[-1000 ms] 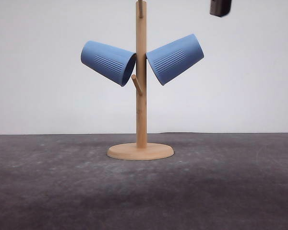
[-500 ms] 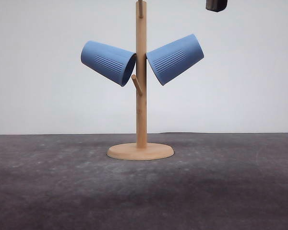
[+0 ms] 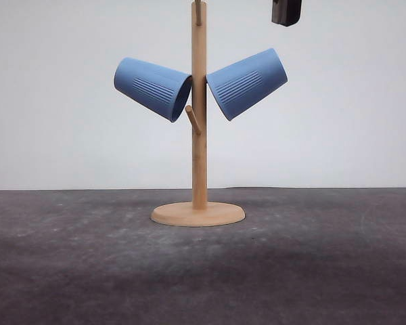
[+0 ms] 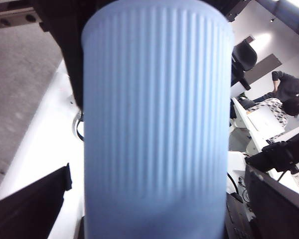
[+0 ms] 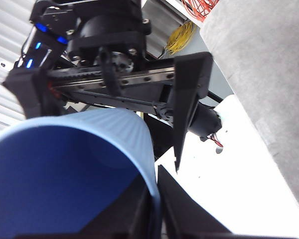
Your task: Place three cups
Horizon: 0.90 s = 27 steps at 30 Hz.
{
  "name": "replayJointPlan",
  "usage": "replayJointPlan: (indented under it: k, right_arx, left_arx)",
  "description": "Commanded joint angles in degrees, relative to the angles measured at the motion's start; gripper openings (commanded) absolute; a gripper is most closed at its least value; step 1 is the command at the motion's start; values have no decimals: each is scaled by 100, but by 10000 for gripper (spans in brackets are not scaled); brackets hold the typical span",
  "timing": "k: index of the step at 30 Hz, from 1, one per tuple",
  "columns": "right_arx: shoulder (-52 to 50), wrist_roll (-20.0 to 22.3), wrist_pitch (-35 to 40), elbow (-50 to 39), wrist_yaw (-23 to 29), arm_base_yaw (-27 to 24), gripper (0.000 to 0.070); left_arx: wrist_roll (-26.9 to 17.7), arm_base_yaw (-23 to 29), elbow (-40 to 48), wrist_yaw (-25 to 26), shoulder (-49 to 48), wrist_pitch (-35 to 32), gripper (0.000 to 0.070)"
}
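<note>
Two light-blue ribbed cups hang tilted on the wooden peg stand [image 3: 199, 135], one on the left [image 3: 152, 88] and one on the right [image 3: 247, 82]. A third cup [image 4: 154, 124] sits between the spread fingers of my left gripper [image 4: 154, 221], with small gaps showing on both sides. In the right wrist view, that cup's open mouth [image 5: 65, 184] faces the camera. My right gripper [image 5: 154, 211] is shut on its rim, one finger inside and one outside. Beyond the cup, the left gripper [image 5: 107, 132] stands wide around it.
The stand's round base [image 3: 197, 214] rests mid-table on the dark grey surface [image 3: 203, 277]. One bare peg [image 3: 192, 119] sticks out below the hung cups. A dark arm part [image 3: 286, 11] hangs at the top edge, above the right cup.
The dark arm part at the top of the front view has moved left, towards the stand's pole. The two hung cups and the stand have not moved.
</note>
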State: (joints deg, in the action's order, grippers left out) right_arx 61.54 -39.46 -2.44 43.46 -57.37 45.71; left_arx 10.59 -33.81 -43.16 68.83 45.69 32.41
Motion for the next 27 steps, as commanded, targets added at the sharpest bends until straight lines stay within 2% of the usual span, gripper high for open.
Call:
replayJointPlan:
  k: [1, 4, 8, 17, 23, 25, 27]
  right_arx:
    - [74, -55, 72, 68, -19, 59, 0]
    - [74, -53, 72, 68, -19, 60, 11]
    - [72, -55, 72, 68, -21, 61, 48]
    - [71, -55, 72, 68, -19, 61, 65]
    - [71, -65, 72, 68, 40, 61, 63]
    - [71, -66, 73, 68, 120, 61, 32]
    - [71, -66, 78, 68, 239, 61, 4]
  left_arx:
    - [2, -45, -37, -28, 39, -73, 700]
    - [2, -45, -37, -37, 39, -73, 679]
    - [2, -45, -37, -30, 39, -73, 546]
    - [4, -45, -37, 22, 39, -71, 418]
    - [4, -45, -37, 30, 39, -71, 438]
    - [4, -45, -37, 95, 39, -72, 510]
    - [4, -45, -37, 166, 39, -73, 621]
